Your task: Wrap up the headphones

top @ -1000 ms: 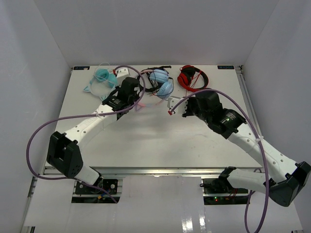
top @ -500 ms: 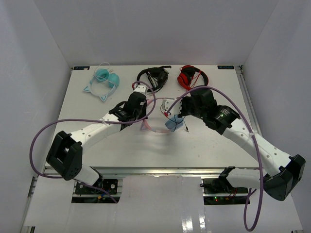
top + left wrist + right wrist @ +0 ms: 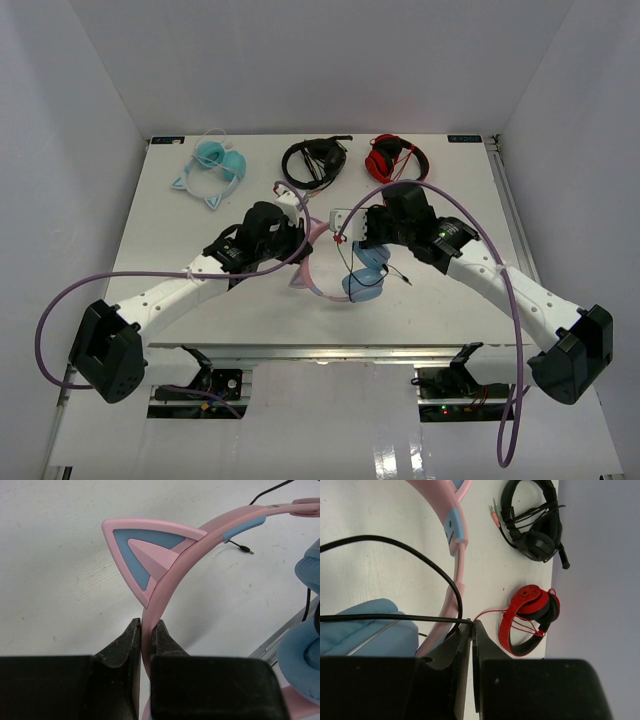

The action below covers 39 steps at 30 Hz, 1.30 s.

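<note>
My left gripper [image 3: 146, 630] is clamped on the pink plastic headband [image 3: 170, 580] of the pink cat-ear headphones [image 3: 345, 270]. Its two black fingers pinch the band edge-on, just below one pointed pink-and-blue cat ear [image 3: 140, 550]. From that gripper the band arcs up and away to the right. The padded light blue round earcups [image 3: 302, 665] sit off to its far right.

My right gripper [image 3: 471, 627] is closed on the thin black cable [image 3: 420, 555]. One stretch runs in from the left straight into the fingertips, and another loops above them. The headband passes just left of those fingers, with one blue earcup further left again.

From the top camera, the pink cat-ear headphones hang between my two grippers over the middle of the white bench [image 3: 250, 310]. The earcups are on the near side of the right gripper, toward the arm bases. I cannot tell whether the earcups rest on the bench or hang just clear of it. The cable's small metal plug [image 3: 408, 280] hangs in the air just right of the earcups.

Beyond the grippers, along the far edge, a pair of black headphones [image 3: 315, 160] sits past the left gripper. A red pair [image 3: 395, 158] sits past the right gripper. An all-teal cat-ear pair [image 3: 212, 165] lies well off to the left gripper's left.
</note>
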Available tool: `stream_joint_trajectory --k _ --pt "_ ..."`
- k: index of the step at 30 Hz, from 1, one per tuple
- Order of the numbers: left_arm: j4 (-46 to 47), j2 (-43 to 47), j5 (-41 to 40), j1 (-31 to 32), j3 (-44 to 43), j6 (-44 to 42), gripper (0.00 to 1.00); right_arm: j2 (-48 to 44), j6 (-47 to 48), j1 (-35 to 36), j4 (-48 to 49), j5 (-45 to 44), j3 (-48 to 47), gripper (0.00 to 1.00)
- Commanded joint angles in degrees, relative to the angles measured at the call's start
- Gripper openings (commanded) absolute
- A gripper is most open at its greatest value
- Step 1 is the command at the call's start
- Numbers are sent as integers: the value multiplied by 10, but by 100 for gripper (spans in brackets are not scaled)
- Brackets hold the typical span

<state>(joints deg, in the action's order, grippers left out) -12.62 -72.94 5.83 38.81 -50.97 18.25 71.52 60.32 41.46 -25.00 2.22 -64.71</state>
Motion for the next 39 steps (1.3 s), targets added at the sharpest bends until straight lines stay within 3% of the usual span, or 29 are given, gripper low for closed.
stream_joint_trajectory --k 1,5,9,15,23,26,28,29,33,39 --pt "43 46 62 3 -4 8 0 8 -45 -18 17 65 -20 8" --pt "44 60 53 3 -9 21 0 5 -91 -45 20 112 -18 22" --pt "36 69 32 3 -21 47 0 0 -173 -95 20 191 -28 52" --pt "7 76 2 3 -37 83 0 -15 -268 -198 21 297 -41 81" --pt "-9 88 -10 3 -67 115 0 -22 -291 -287 41 524 42 88" --pt "-17 91 -9 2 -83 120 0 -25 -253 -287 72 592 116 91" --pt "-20 95 -9 2 -90 123 0 -25 -187 -286 88 636 156 97" --pt "-23 97 -9 2 -95 124 0 -21 -152 -286 105 652 185 95" --pt "-30 102 -11 3 -105 126 0 14 -152 -285 225 630 231 94" --pt "-37 101 -9 3 -111 127 0 72 -235 -277 397 550 235 95"
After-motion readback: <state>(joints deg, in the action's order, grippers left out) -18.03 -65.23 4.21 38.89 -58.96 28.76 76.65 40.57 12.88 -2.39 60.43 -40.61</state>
